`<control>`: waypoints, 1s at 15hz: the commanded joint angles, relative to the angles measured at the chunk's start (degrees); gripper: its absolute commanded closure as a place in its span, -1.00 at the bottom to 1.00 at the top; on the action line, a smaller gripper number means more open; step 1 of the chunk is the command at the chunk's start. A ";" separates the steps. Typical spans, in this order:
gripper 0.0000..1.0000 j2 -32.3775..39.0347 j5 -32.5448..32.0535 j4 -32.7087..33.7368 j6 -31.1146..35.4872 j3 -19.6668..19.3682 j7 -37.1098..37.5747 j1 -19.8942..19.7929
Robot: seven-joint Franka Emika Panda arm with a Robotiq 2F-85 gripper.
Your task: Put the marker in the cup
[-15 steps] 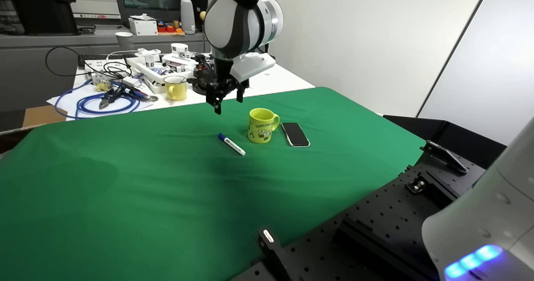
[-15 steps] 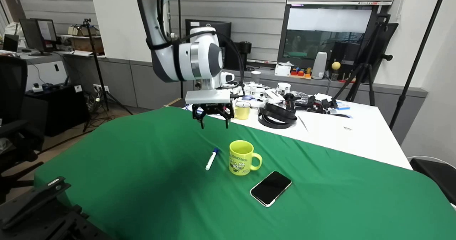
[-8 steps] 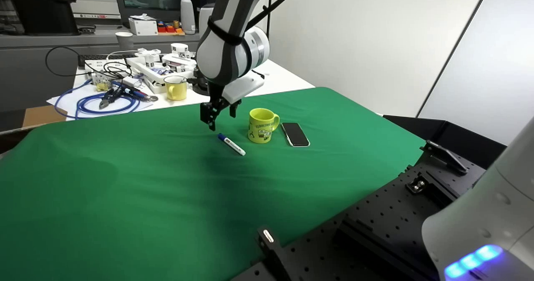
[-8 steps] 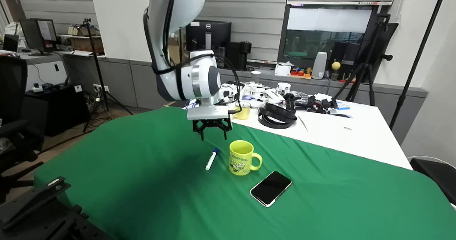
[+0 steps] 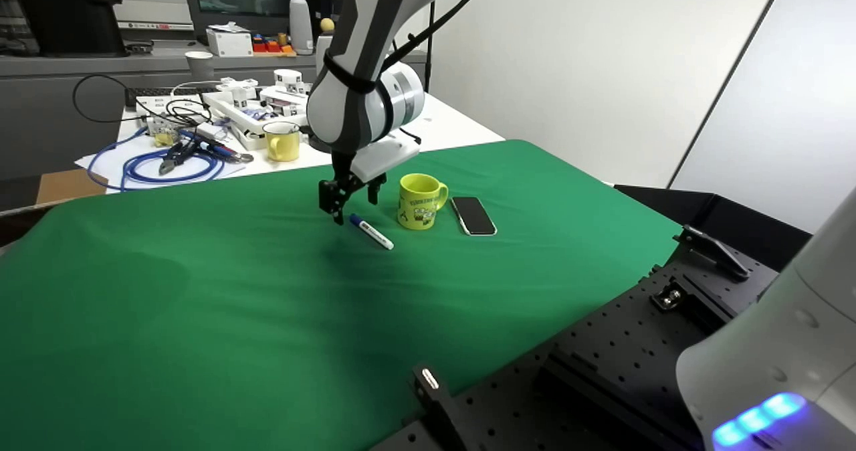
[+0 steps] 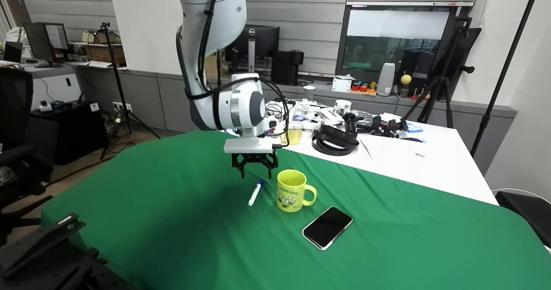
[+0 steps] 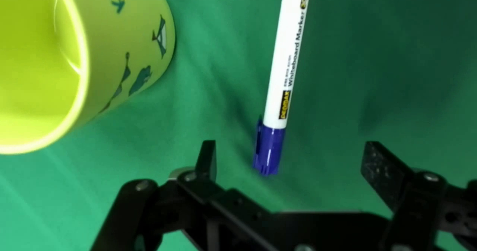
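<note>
The marker, white with a blue cap, lies on the green cloth in both exterior views (image 5: 373, 233) (image 6: 255, 194) and runs up from the jaws in the wrist view (image 7: 283, 68). The bright yellow cup stands upright beside it (image 5: 416, 205) (image 6: 289, 195), its handle facing away from the marker; it fills the upper left of the wrist view (image 7: 123, 57). My gripper (image 5: 355, 208) is open and empty, pointing down above the cloth near the marker's cap end (image 6: 256, 176). In the wrist view the cap shows between the spread fingertips, nearer the left one (image 7: 290, 159).
A black phone (image 5: 474, 216) lies on the cloth on the cup's handle side (image 6: 327, 227). Behind, a white table holds a paler yellow mug (image 5: 283, 146), a coil of black cable (image 6: 333, 143), blue cable and pliers. The cup stands close to the gripper's side.
My gripper has come down from above the back of the cloth toward the marker's cap end, staying open. The marker, cup and phone have not moved.
</note>
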 commanded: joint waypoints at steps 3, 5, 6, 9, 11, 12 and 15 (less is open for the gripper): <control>-1.00 1.27 3.18 1.88 -2.69 1.10 1.51 -0.91; -1.00 1.54 3.88 1.93 -2.96 1.15 1.61 -0.80; -1.00 1.63 4.12 1.93 -3.04 1.28 1.55 -0.83; -1.00 2.01 4.61 1.88 -2.51 1.68 1.21 -1.09; -1.00 2.32 4.82 2.02 -2.46 2.07 0.93 -1.44; -1.00 2.49 4.86 2.12 -2.58 2.19 0.84 -1.53; -1.00 2.76 5.09 2.24 -2.66 2.45 0.75 -1.68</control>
